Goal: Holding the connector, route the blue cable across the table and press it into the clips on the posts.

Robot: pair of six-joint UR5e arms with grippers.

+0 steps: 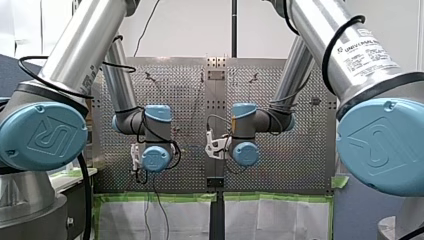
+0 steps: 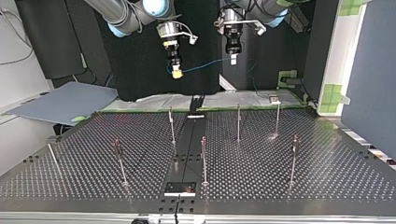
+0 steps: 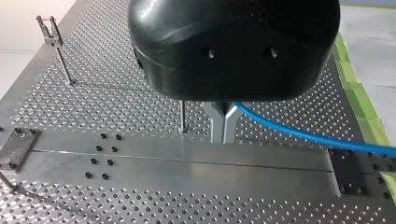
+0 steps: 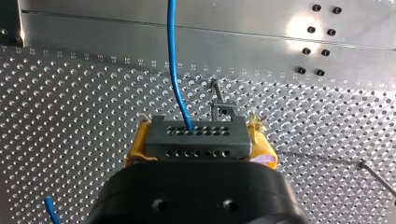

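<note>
Counter (image 2: 327, 177): perforated metal, with a solid plate strip (image 3: 187, 158) down its middle carrying black screws (image 3: 106, 162). Thin posts (image 2: 238, 123) stand on either side of the strip. There is green tape (image 3: 362, 100) along one edge and a black drape (image 2: 140, 70) behind the arms. You have both pincers held above the counter, near each other, with the blue cable (image 4: 173, 60) slung between them. My right pincer (image 4: 198, 140): yellow pads (image 4: 135, 147) clamped on the two ends of the dark connector (image 4: 195, 135), which lies crosswise between them. The cable leaves the connector's holed face and runs straight ahead of this pincer over the plate strip. A clip-topped post (image 4: 219, 103) stands just ahead of the connector, lower down. My left pincer (image 3: 224, 126): metal fingers together, nipped on the cable, which comes out beside them and trails toward the taped edge. A post (image 3: 182, 116) stands just beside those fingers.
</note>
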